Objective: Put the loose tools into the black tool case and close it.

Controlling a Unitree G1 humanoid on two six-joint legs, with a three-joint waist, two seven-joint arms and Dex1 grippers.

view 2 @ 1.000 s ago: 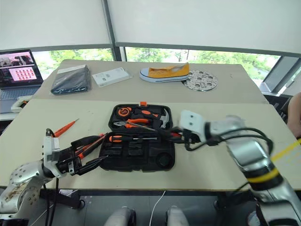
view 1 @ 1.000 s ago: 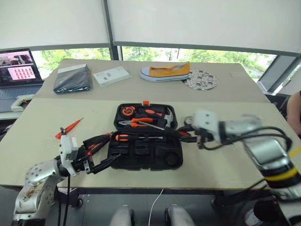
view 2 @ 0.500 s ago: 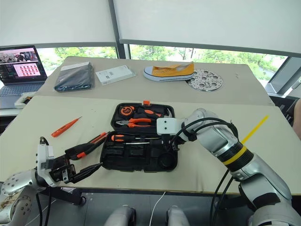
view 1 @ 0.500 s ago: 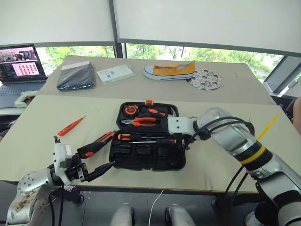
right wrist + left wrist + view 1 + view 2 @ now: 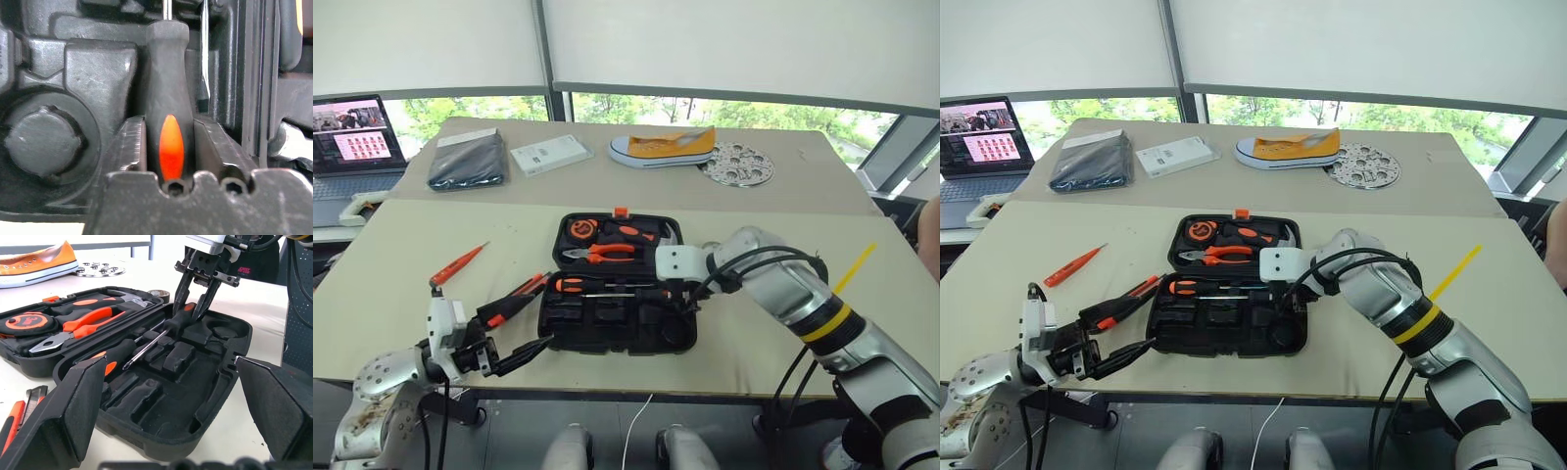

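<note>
Straddling a matte black screwdriver handle (image 5: 166, 117) (orange oval inset) in the moulded black tool case (image 5: 617, 323), right gripper (image 5: 194, 298) narrowly parted, touching; left gripper (image 5: 514, 333) wide.

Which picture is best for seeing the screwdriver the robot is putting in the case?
The right wrist view: the screwdriver shows close up, its handle between the right gripper's fingers. The left wrist view shows all of it lying in the case. The eye views show it small, partly behind that gripper.
</note>
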